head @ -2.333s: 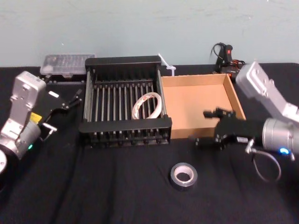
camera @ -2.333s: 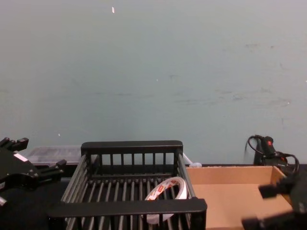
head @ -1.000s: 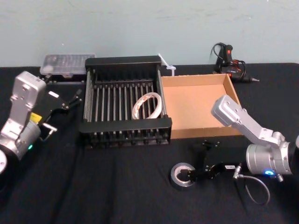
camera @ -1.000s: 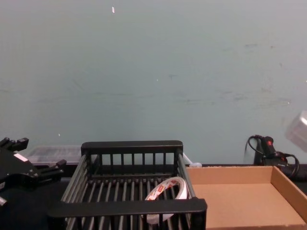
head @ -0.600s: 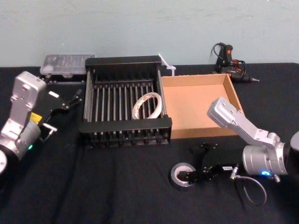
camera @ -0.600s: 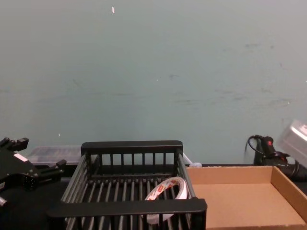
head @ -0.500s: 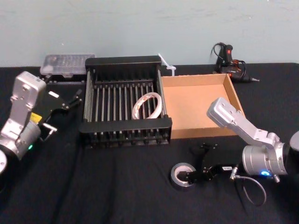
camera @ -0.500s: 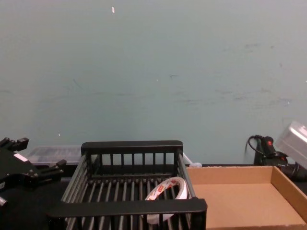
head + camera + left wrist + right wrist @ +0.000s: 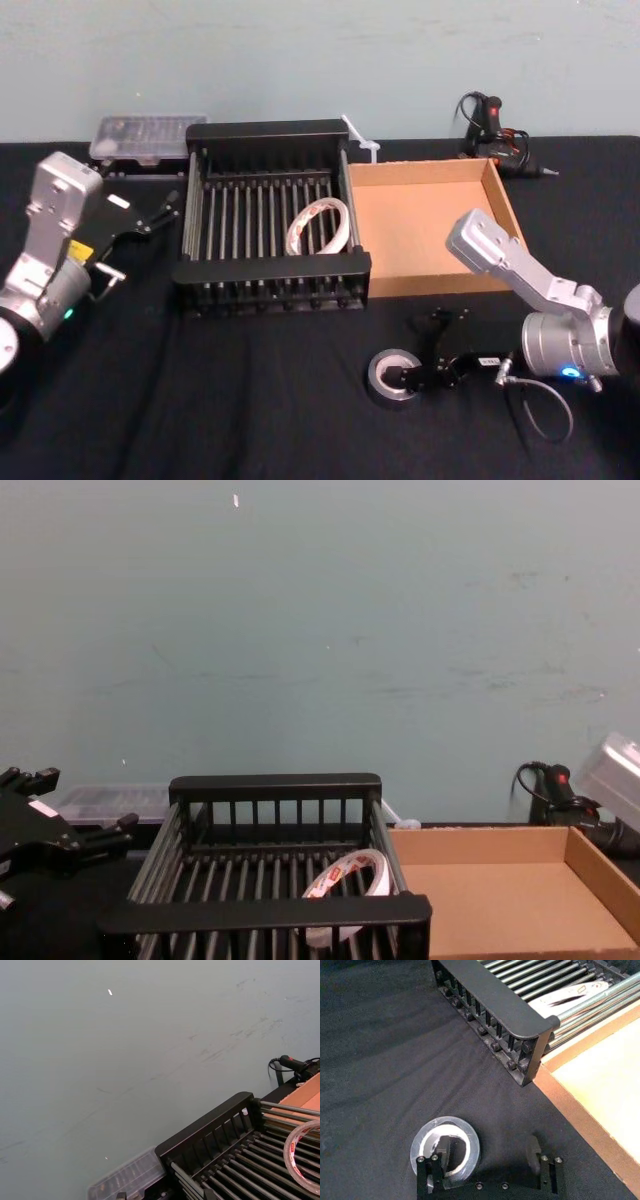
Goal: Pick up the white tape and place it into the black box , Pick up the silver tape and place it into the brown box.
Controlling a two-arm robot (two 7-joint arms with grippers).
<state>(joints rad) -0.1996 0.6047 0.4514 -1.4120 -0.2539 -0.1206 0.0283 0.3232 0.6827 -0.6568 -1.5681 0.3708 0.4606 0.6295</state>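
While spread, right pincer (image 9: 488,1149) straddles rim—silver tape (image 9: 445,1123).

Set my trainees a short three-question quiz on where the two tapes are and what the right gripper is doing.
1. True or false: the white tape lies inside the black box, while the left gripper hangs open beside the box.
2. The silver tape rests: A in the brown box; B on the table; C in the black box.
3. Fill in: one finger of the open right gripper sits inside the silver tape's ____.
Key: 1 true; 2 B; 3 core.
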